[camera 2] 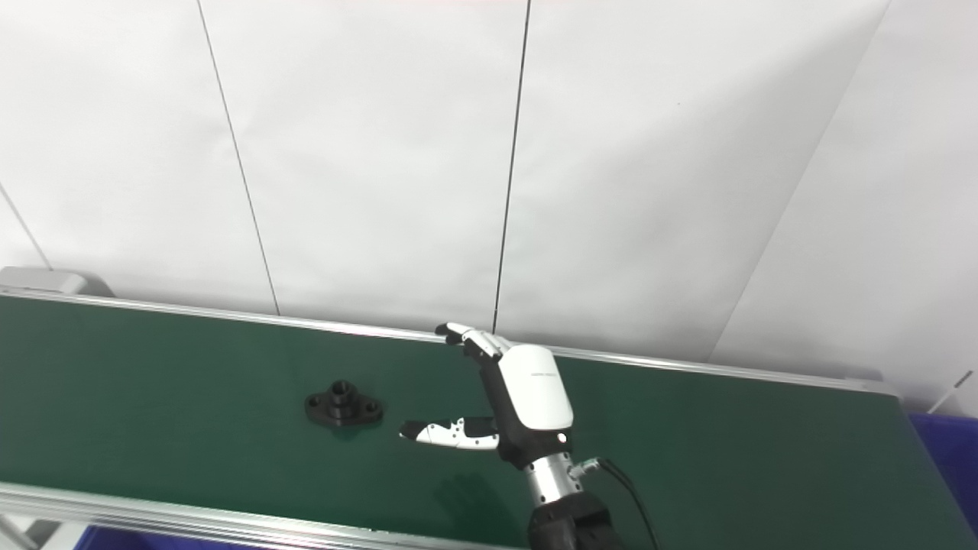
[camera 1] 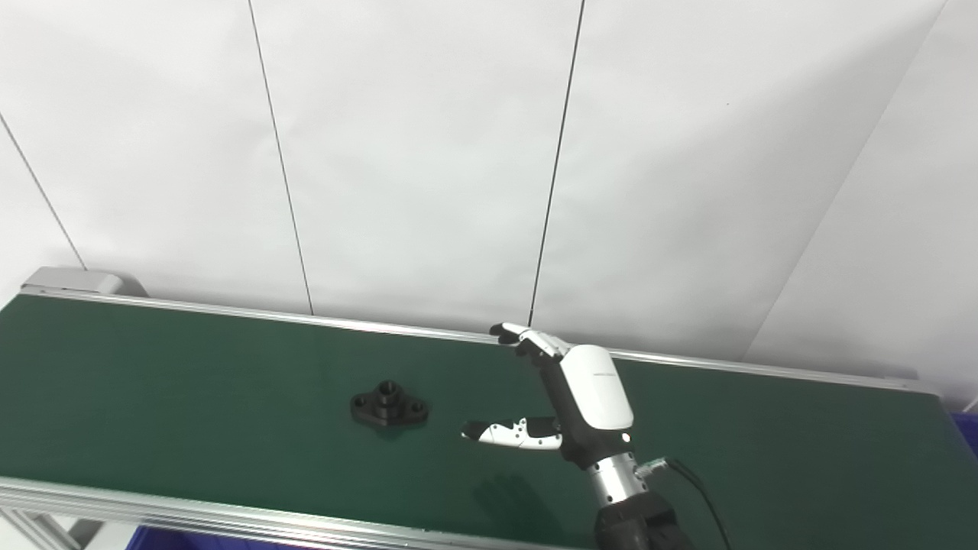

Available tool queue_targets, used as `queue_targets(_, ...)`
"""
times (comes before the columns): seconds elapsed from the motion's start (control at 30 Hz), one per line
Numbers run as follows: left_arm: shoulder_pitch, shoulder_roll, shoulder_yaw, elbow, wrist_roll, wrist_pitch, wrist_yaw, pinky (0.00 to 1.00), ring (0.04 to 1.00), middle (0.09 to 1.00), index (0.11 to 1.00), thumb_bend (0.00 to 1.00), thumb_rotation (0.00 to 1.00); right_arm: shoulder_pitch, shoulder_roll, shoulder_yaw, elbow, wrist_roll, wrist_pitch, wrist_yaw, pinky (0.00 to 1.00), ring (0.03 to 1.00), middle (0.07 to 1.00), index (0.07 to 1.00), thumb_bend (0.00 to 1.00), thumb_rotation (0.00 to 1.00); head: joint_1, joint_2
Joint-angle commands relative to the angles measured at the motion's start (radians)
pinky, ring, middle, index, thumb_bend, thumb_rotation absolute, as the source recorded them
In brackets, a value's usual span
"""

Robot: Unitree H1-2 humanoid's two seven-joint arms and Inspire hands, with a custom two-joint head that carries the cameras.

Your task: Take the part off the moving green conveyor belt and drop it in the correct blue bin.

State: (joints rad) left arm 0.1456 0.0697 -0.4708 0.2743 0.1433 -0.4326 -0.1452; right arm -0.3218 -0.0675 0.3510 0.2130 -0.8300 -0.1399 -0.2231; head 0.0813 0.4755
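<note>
A black flanged part with a raised round boss lies flat on the green conveyor belt, left of centre. My right hand is over the belt to the right of the part, open and empty. Its fingers point toward the far rail and its thumb points left toward the part, a short gap away. The part also shows in the right eye view, with the hand to its right. My left hand is not in view.
Silver rails edge the belt near and far. A white panelled wall stands behind. A blue bin edge shows at the right end of the belt. Another blue strip shows below the near rail.
</note>
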Motion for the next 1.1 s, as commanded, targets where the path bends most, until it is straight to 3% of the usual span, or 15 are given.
queue_targets(0.0,-0.003,-0.009,0.001,-0.032,0.002,-0.037,-0.002,0.87,0.913,0.897,0.9,0.83,0.76,-0.055,0.018,0.013,-0.007,-0.025,0.052,0.022,0.57,0.657,0.72,0.786,0.83,0.68,0.005,0.005)
queue_targets(0.27,0.003,-0.022,0.009,-0.041,0.023,-0.032,-0.009,0.87,0.917,0.907,0.908,0.84,0.75,-0.096,0.027,0.049,0.069,-0.071,0.136,0.041,0.57,0.645,0.717,0.784,0.83,0.67,0.016,0.012)
queue_targets(0.7,0.007,-0.039,0.013,-0.049,0.026,-0.019,-0.023,0.85,0.918,0.92,0.896,0.82,0.72,-0.202,0.032,0.087,0.26,-0.086,0.182,0.037,0.58,0.672,0.739,0.791,0.83,0.66,0.039,0.011)
queue_targets(0.97,0.007,-0.05,0.013,-0.045,0.033,-0.026,-0.022,0.85,0.916,0.92,0.892,0.81,0.7,-0.252,0.036,0.11,0.318,-0.083,0.209,0.056,0.61,0.683,0.736,0.793,0.85,0.66,0.045,0.013)
queue_targets(1.07,0.01,-0.053,0.014,-0.05,0.037,-0.017,-0.024,0.85,0.918,0.92,0.89,0.82,0.7,-0.27,0.034,0.123,0.334,-0.085,0.214,0.059,0.57,0.662,0.728,0.793,0.86,0.66,0.046,0.013)
